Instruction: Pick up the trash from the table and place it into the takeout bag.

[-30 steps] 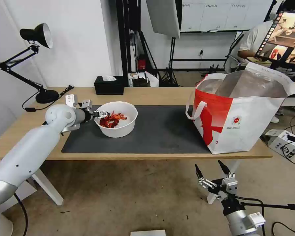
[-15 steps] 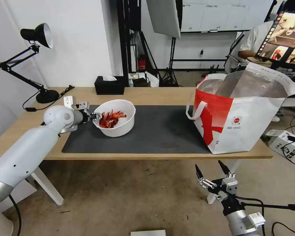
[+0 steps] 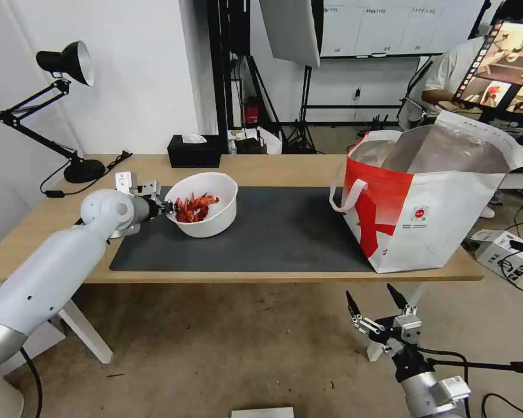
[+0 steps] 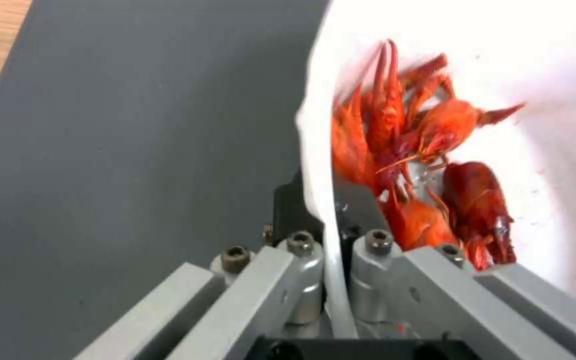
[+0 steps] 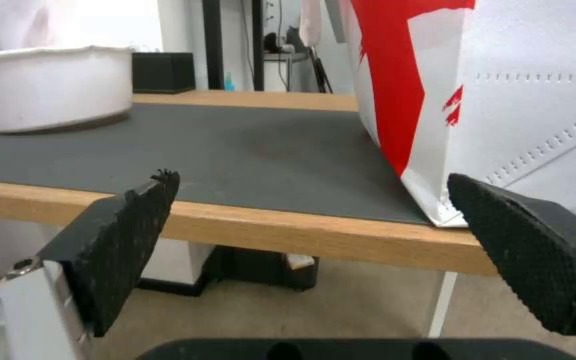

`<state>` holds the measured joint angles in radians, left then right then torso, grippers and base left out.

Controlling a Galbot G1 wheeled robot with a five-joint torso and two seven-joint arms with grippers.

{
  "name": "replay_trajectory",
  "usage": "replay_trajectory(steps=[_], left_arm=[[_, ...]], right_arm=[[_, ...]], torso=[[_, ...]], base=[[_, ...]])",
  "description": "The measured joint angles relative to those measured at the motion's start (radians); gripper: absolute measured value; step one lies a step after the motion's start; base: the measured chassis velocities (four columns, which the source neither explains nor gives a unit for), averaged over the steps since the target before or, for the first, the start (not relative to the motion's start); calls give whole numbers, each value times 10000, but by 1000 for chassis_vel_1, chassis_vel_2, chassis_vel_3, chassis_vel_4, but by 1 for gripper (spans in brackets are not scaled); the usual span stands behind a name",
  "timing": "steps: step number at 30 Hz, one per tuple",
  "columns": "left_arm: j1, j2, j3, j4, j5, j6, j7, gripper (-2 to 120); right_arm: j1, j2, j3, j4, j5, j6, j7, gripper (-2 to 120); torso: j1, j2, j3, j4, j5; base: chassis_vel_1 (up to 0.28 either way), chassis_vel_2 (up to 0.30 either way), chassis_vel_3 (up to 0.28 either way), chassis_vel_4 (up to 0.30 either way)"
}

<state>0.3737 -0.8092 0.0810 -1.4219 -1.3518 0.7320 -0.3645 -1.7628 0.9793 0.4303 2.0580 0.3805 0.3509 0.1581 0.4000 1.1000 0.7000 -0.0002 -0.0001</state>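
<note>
A white round bowl (image 3: 210, 210) holding red crayfish shells (image 3: 190, 208) rests tilted on the dark grey mat (image 3: 285, 232) on the light-wood table (image 3: 273, 165). My left gripper (image 3: 169, 206) is shut on the bowl's left rim; in the left wrist view the thin rim (image 4: 320, 165) runs between the two fingers (image 4: 367, 280), beside the shells (image 4: 421, 165). The white-and-red takeout bag (image 3: 430, 215) stands open at the table's right end. My right gripper (image 3: 376, 301) waits open below the table's front edge, facing the bag (image 5: 501, 100) and the bowl (image 5: 48, 87).
A black tissue box (image 3: 194, 151) sits at the table's back edge and a black desk lamp (image 3: 64, 61) stands at the back left. The mat between bowl and bag is bare. A white box (image 3: 500, 247) and cables lie on the floor at the right.
The left gripper has just shut on the bowl's rim and has not yet lifted it. The right arm has not moved.
</note>
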Motion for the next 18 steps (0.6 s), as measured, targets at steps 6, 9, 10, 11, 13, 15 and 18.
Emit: replay_trajectory(steps=[6,9,10,11,13,15,18], left_arm=[[89,31,-138,-195,-19,43,-36,0],[169,31,-226,-241,-21,45,-50,0],[233,25,-291,-269,-20,44,-54,0],[282,18,-340,-294,-20,45,-54,0],[314,16,-372,-317,-20,44,-55,0],[360,6,-419,-375,-20,28,-55,0],[370,-17,-472,-442,-21,-55,-56,0]], right_arm=[[0,0,0,0,0,0,0,100],[0,0,0,0,0,0,0,100],[0,0,0,0,0,0,0,100],[0,0,0,0,0,0,0,100],[0,0,0,0,0,0,0,100],[0,0,0,0,0,0,0,100],[0,0,0,0,0,0,0,100]], torso=[[0,0,0,1,1],[0,0,1,1,0],[0,0,1,2,0],[0,0,0,2,1],[0,-1,0,2,1],[0,0,1,3,1],[0,0,1,2,0]], base=[[0,0,0,0],[0,0,0,0],[0,0,0,0],[0,0,0,0],[0,0,0,0],[0,0,0,0],[0,0,0,0]])
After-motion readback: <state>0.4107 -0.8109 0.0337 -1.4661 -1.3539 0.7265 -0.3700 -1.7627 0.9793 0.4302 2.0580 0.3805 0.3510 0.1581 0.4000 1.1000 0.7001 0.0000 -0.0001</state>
